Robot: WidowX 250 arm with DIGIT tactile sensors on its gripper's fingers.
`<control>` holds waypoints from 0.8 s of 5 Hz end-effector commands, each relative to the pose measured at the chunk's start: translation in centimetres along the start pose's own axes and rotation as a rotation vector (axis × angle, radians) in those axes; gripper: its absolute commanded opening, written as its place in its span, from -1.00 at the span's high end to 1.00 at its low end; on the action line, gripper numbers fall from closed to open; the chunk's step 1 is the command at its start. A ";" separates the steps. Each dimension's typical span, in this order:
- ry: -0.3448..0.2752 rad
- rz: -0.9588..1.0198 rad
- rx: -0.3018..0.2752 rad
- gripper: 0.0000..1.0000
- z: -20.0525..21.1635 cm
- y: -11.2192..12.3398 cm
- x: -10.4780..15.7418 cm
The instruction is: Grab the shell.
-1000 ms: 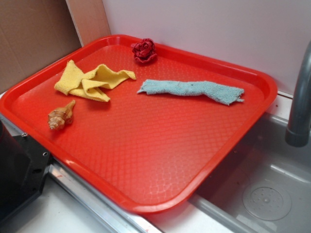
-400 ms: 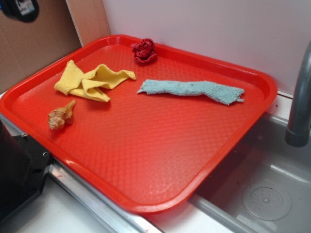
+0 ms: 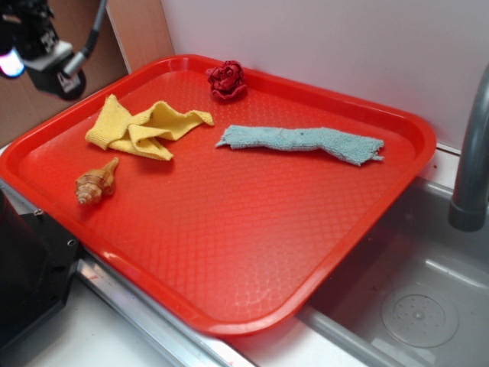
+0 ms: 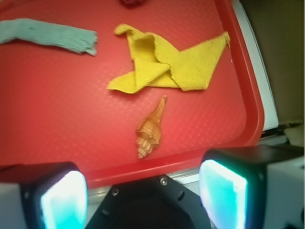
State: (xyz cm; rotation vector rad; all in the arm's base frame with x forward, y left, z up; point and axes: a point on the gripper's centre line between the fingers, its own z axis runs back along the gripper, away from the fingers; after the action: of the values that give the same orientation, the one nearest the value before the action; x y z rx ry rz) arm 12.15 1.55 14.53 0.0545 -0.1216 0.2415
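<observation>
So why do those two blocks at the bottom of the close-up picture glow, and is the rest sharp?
In the wrist view the gripper fingers sit close, blurred and washed out cyan, while the shell and yellow cloth look soft. The exterior view is sharper, with glare on the red tray.

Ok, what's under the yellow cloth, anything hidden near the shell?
The yellow cloth lies crumpled on the red tray; whatever its folds cover can't be seen. The shell sits apart from it, fully exposed on bare tray.
</observation>
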 end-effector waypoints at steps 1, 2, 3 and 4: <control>-0.030 0.168 0.037 -1.00 -5.3 0.5 0.4; -0.021 0.196 0.059 -1.00 -7.7 0.7 0.6; -0.013 0.235 0.058 -1.00 -10.1 0.4 0.9; 0.014 0.235 0.052 -1.00 -11.8 0.8 1.0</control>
State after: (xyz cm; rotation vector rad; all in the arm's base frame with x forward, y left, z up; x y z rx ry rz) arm 14.07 3.05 2.54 0.0868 -0.0843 0.4829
